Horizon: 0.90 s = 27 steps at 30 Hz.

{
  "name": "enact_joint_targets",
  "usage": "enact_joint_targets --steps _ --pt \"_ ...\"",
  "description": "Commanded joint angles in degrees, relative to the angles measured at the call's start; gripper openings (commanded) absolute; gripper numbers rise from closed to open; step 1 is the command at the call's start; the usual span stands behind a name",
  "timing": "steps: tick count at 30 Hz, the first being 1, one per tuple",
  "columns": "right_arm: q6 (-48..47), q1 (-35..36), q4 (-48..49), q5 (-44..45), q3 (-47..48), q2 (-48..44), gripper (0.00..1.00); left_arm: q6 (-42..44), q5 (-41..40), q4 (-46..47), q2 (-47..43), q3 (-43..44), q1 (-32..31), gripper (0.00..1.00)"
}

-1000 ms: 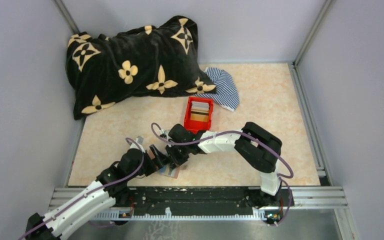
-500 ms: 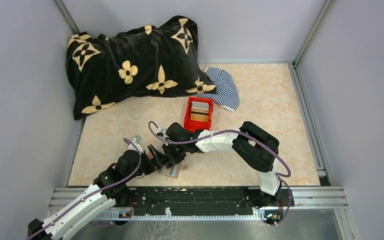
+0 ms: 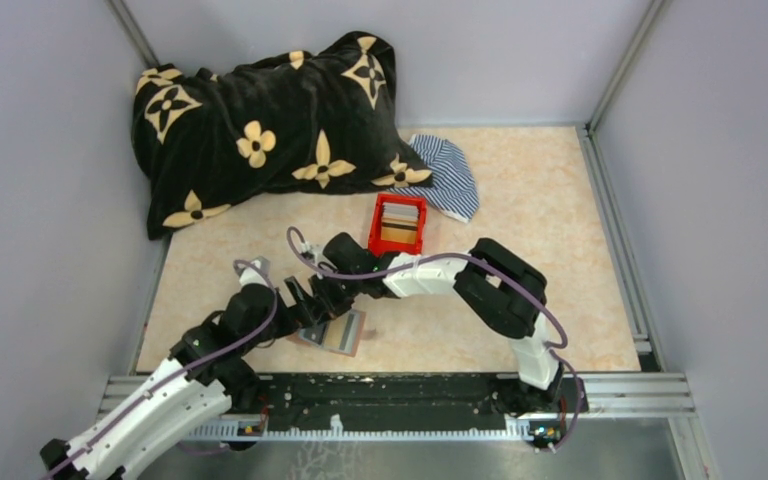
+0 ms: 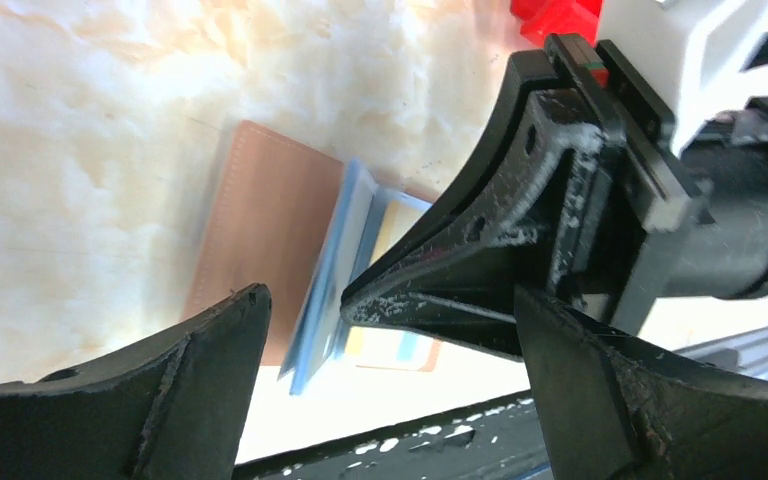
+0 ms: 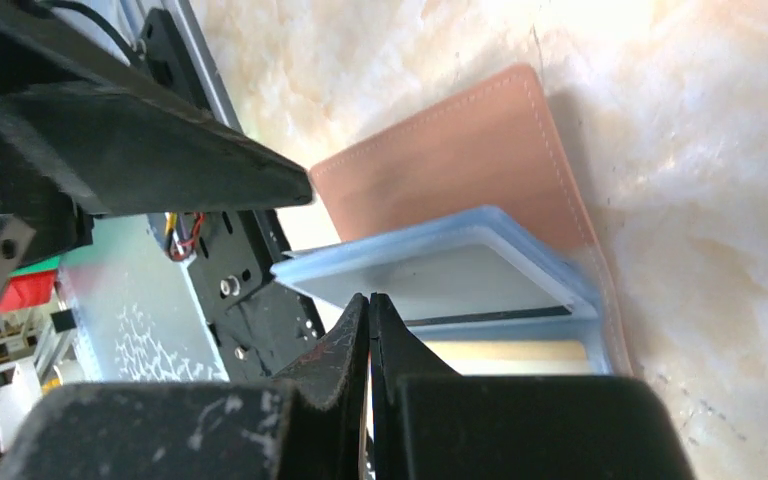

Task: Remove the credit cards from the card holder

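The reddish-brown card holder point(image 3: 338, 333) lies open on the table near the front edge, also in the left wrist view point(image 4: 260, 225) and the right wrist view point(image 5: 450, 165). A clear, blue-edged plastic sleeve of it stands tilted up. A yellow-tan card point(image 5: 500, 352) lies beneath. My right gripper point(image 5: 368, 300) is shut, its tips against the sleeve's edge; nothing shows between them. My left gripper point(image 4: 388, 292) is open just above the holder, its fingers either side of the right gripper's fingers point(image 4: 460, 290).
A red open-top box point(image 3: 397, 226) stands just behind the grippers. A black flowered pillow point(image 3: 260, 120) and a striped cloth point(image 3: 450, 175) lie at the back. The black metal rail point(image 3: 390, 392) runs right in front of the holder.
Both grippers have moved left and slightly back from the front edge. More of the card holder now shows in the top view.
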Motion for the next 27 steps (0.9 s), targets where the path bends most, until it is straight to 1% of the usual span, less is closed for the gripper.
enact_joint_targets --steps 1,3,5,8,10,15,18,20,22,27 --pt "0.82 0.91 6.42 0.01 2.84 4.63 0.00 3.18 -0.77 8.58 0.08 10.34 -0.83 0.99" --pt "0.94 0.76 6.22 0.34 3.08 5.73 0.00 4.89 -2.24 7.58 2.29 12.98 -0.83 0.99" --pt "1.11 0.57 5.97 0.42 2.99 6.66 0.00 5.24 -1.37 7.71 4.97 14.58 -0.83 0.99" --pt "2.25 -0.33 7.27 0.40 1.29 6.89 0.00 5.12 0.78 9.94 8.30 13.40 -0.83 0.99" --pt "3.16 -1.12 9.04 -0.06 -0.43 5.68 0.00 4.68 1.35 12.05 9.48 10.94 -0.83 0.99" --pt "3.18 -2.51 9.11 0.53 -2.54 1.05 0.00 4.00 -1.60 16.73 6.82 3.60 -0.79 0.99" --pt "2.92 -2.72 8.46 1.28 -3.17 -1.16 0.00 3.98 -4.76 16.63 3.63 1.95 -0.83 0.99" --pt "2.96 -2.76 8.04 1.71 -3.35 -2.21 0.00 3.12 -6.49 15.34 2.38 3.41 -0.75 0.99" --pt "3.03 -2.79 7.67 2.03 -3.29 -2.41 0.00 3.78 -6.26 14.76 2.63 7.96 -0.74 0.99" --pt "3.16 -1.54 7.66 1.73 -4.05 -2.46 0.00 7.21 -10.40 11.03 9.09 18.50 -0.74 0.99"
